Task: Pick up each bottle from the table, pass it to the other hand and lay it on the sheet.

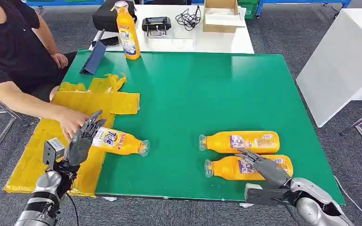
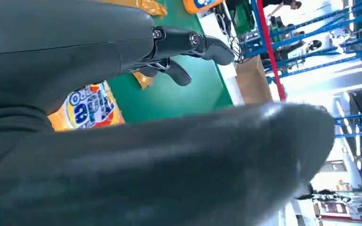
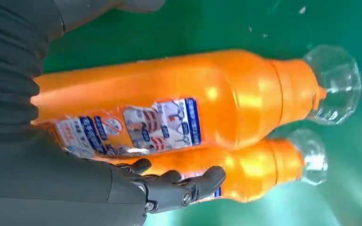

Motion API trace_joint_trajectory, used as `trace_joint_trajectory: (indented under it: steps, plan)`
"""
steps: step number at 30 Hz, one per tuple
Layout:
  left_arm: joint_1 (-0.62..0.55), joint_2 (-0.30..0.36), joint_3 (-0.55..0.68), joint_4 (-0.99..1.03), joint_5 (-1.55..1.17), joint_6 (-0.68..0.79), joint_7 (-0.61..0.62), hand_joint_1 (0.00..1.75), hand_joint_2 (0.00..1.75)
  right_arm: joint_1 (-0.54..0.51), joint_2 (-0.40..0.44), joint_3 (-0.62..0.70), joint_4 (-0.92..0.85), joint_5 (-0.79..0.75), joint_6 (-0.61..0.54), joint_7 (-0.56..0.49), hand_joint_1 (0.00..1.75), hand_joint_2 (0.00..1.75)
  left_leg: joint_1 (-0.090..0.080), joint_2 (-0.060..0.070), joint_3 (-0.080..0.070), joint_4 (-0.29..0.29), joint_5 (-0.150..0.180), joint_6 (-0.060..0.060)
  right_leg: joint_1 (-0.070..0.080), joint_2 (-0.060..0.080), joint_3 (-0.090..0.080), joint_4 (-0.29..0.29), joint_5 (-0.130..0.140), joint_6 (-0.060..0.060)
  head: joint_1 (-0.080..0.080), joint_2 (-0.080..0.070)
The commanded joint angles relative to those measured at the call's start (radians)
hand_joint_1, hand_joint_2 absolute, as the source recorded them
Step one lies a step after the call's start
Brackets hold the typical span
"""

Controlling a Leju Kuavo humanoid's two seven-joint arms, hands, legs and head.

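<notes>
- Left hand [image 1: 84, 138] is open at a bottle [image 1: 120, 141] lying at the yellow sheet's [image 1: 37, 155] edge.
- Right hand [image 1: 264, 167], fingers spread and released, rests over the near bottle [image 1: 226, 168] on the desk [image 1: 207, 89].
- Another bottle [image 1: 240, 141] lies beside it.

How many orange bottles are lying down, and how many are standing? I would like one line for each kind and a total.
Lying bottles: 3 (one under the left hand at, two near the right hand at and)
Standing bottles: 1
Total: 4
</notes>
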Motion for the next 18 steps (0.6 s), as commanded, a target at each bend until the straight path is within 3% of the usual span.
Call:
trace_joint_trajectory:
  steps: [1, 18]
  plan:
    - [-0.022, -0.038, 0.034, 0.018, 0.002, -0.008, 0.007, 0.0, 0.0, -0.004, -0.008, -0.007, -0.013, 0.002, 0.012, 0.003, 0.0, 1.75, 0.0, 0.0, 0.0, 0.0, 0.0, 0.0, 0.0, -0.001, 0.0, 0.0, 0.0, 0.0, 0.0, 0.0]
    - [0.002, -0.049, 0.045, -0.005, 0.016, -0.024, 0.008, 0.0, 0.0, -0.024, 0.012, -0.018, 0.046, 0.072, -0.018, 0.021, 0.0, 1.75, 0.001, 0.001, 0.0, -0.001, 0.0, 0.001, 0.001, 0.0, 0.001, -0.002, 0.001, 0.0, 0.0, 0.0]
